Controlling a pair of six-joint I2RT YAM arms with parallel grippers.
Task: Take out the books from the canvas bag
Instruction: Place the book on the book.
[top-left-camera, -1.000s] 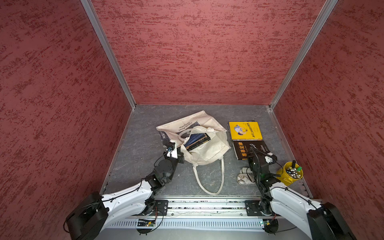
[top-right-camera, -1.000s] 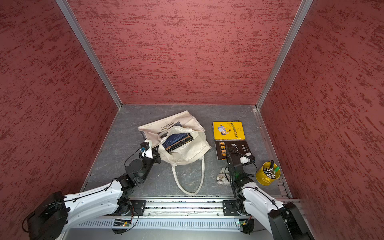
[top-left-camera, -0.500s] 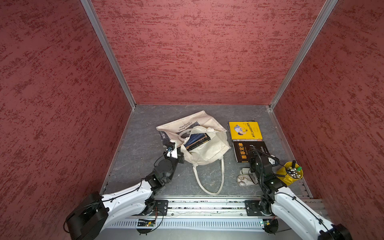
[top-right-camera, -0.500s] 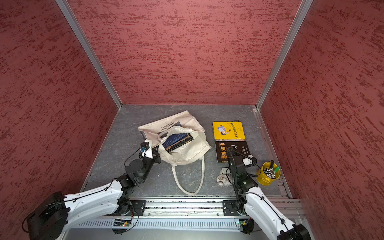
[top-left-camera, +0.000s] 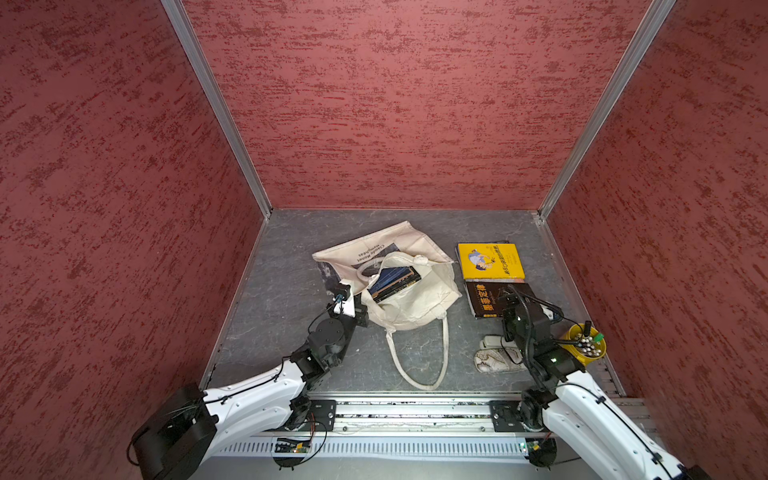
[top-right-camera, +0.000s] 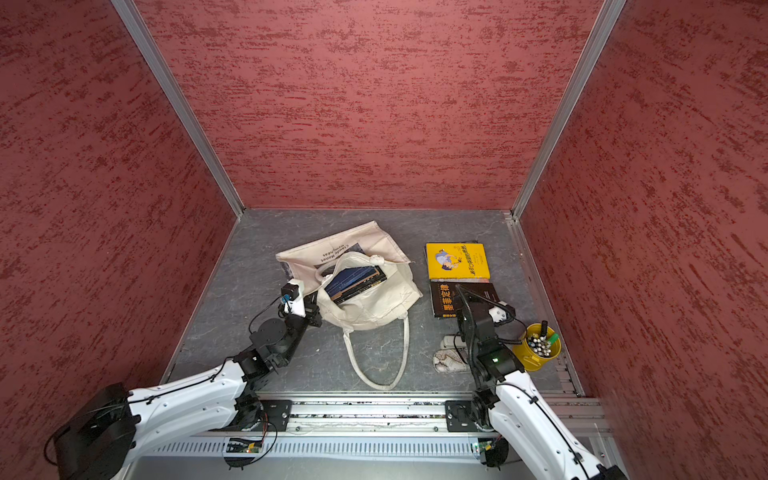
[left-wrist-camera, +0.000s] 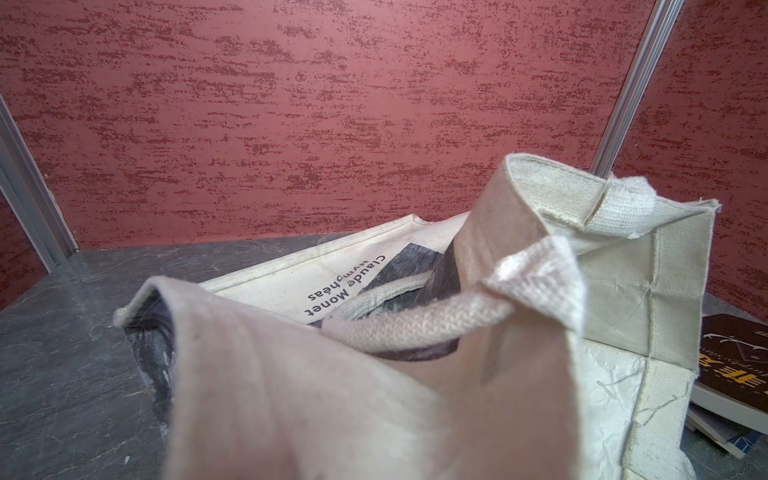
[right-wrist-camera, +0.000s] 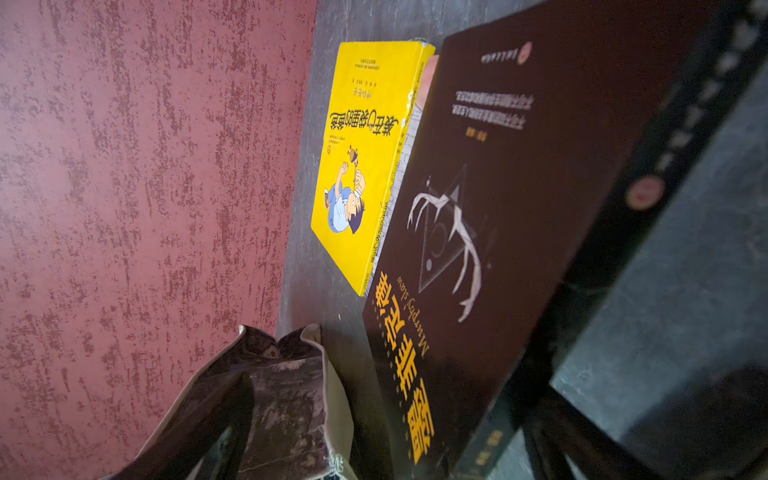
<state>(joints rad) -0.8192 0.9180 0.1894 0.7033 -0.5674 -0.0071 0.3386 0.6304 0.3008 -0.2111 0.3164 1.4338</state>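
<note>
1. The canvas bag lies mid-table with its mouth gaping upward. Both top views show a dark blue book topping a small stack inside the bag.
2. The left gripper is clamped on the bag's rim at the left edge of the mouth, just beside the stack. It props the cloth up, and raised fabric fills the left wrist view.
3. The right gripper hangs with its jaws spread and nothing in them, over the near end of the black book. That book lies on top of another book, just beside the yellow book. Both are outside the bag, to its right.
4. From the empty right gripper, the stack lies toward the robot's left and slightly farther off, beyond the bag's right wall. Its long axis runs diagonally from near-left, by the left gripper, to far-right, so a short end faces the free gripper.
5. The left arm is nearer but is occupied with the rim. The next reach probably falls to the right arm, coming in over the cloth wall along that diagonal.
</note>
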